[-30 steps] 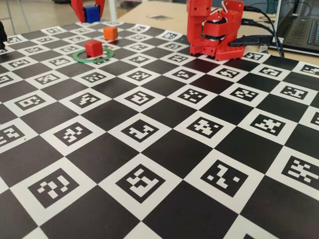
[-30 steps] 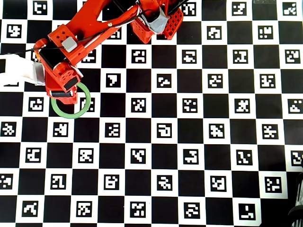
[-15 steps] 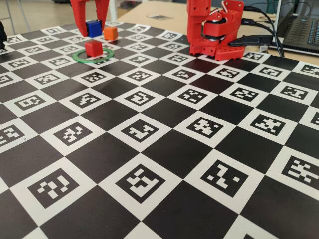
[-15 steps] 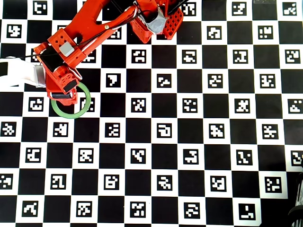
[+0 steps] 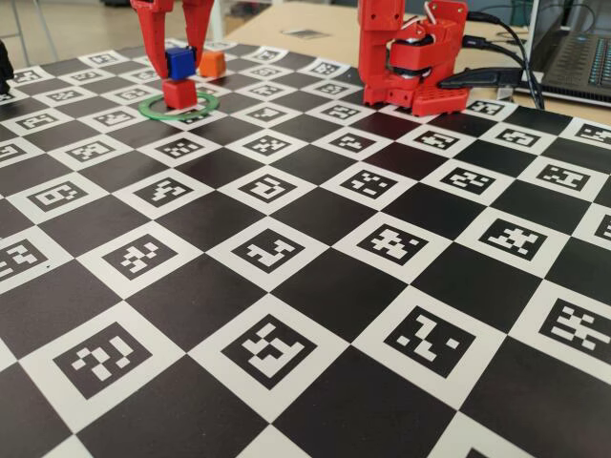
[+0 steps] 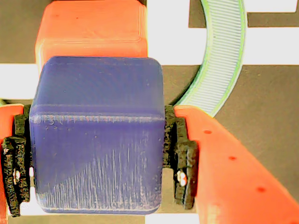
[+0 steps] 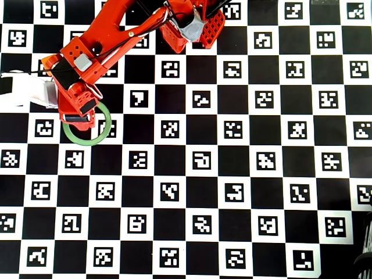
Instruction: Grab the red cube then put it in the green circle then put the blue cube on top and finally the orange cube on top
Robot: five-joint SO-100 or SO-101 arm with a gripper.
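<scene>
In the fixed view the red cube sits inside the green circle at the far left of the board. My gripper is shut on the blue cube, holding it directly over the red cube with little or no gap. The orange cube rests on the board just behind and to the right. The wrist view shows the blue cube clamped between the black pads, the red cube beyond it and an arc of the green circle. Overhead, the arm hides the cubes; the green circle shows partly.
The arm's red base stands at the back of the marker-printed checkerboard, with black cables and a laptop to its right. In the overhead view a white object lies at the left edge beside the arm.
The gripper has come down and forward with the blue cube, from behind the ring to just over the red cube. The red and orange cubes have not moved.
</scene>
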